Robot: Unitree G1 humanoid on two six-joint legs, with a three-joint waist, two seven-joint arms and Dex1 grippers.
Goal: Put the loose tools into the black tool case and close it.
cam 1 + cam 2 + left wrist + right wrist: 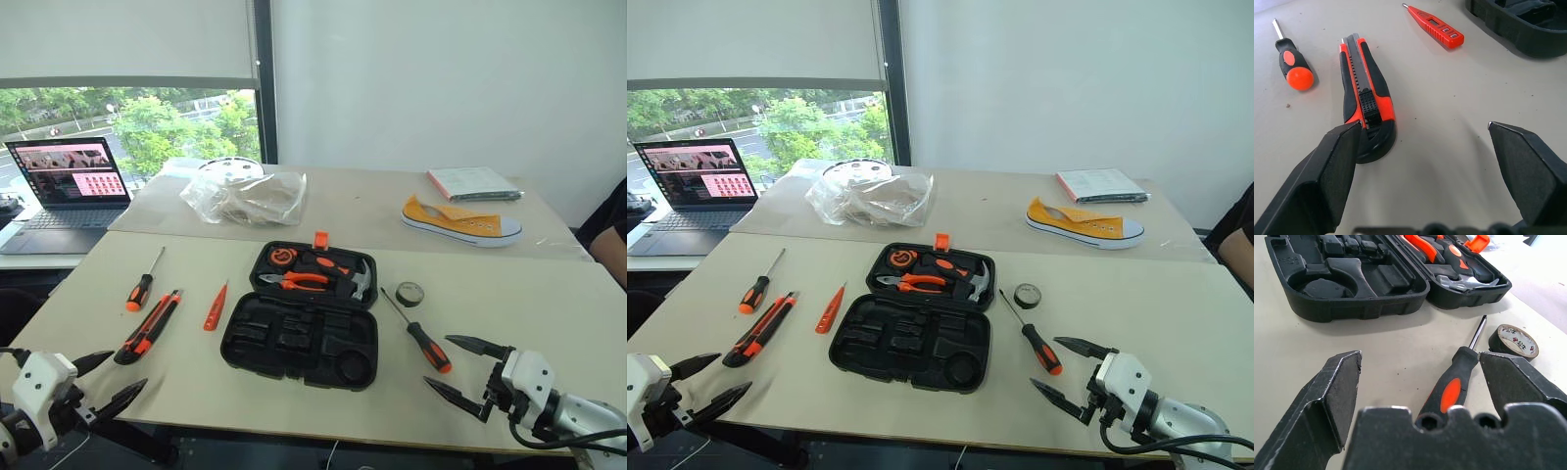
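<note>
The black tool case (241, 345) lies open at the table's middle, its near half showing bare recesses, its far half holding orange pliers and a hammer. Left of it lie a screwdriver (141, 287), the utility knife (149, 328) and the orange tester screwdriver (216, 306). Right of it lie a second screwdriver (423, 340) and the black tape roll (409, 294). My left gripper (127, 370) is open near the front edge, just short of the knife (1364, 98). My right gripper (438, 360) is open just behind the right screwdriver's handle (1455, 382), holding nothing.
On the far table stand a laptop (69, 186), a crumpled plastic bag (245, 196), a yellow shoe (460, 220) and a booklet (473, 183). A person's dark sleeve (612, 235) shows at the right edge. Both grippers hover at the table's front edge.
</note>
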